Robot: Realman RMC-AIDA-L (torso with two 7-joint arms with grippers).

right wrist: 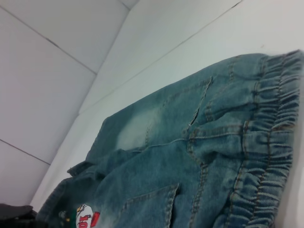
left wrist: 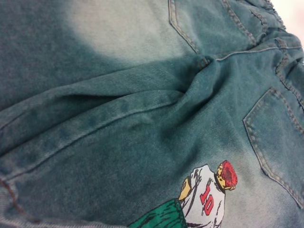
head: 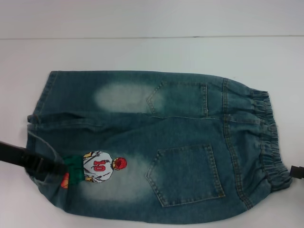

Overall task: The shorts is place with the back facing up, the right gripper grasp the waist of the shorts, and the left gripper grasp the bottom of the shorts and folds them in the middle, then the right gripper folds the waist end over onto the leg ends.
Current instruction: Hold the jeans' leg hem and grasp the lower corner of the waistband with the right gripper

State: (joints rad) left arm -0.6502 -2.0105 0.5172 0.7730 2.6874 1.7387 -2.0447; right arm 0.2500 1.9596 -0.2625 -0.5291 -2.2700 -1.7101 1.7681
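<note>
The shorts (head: 156,142) lie flat on the white table, back up, both back pockets showing. The waist of the shorts (head: 270,137), a ruffled elastic band, is at the right. The leg ends (head: 40,118) are at the left, next to the cartoon patch numbered 10 (head: 97,166). My left gripper (head: 59,168) reaches in from the left and lies over the near leg's hem, its tip beside the patch. My right gripper (head: 297,172) shows only as a black tip at the near end of the waistband. The right wrist view looks along the waistband (right wrist: 266,142); the left wrist view shows denim and the patch (left wrist: 209,194).
The white table (head: 152,52) extends behind the shorts to a back edge line. A narrow strip of table (head: 19,204) shows at the front left, by the left arm. The right wrist view shows white wall panels (right wrist: 47,85) beyond the table.
</note>
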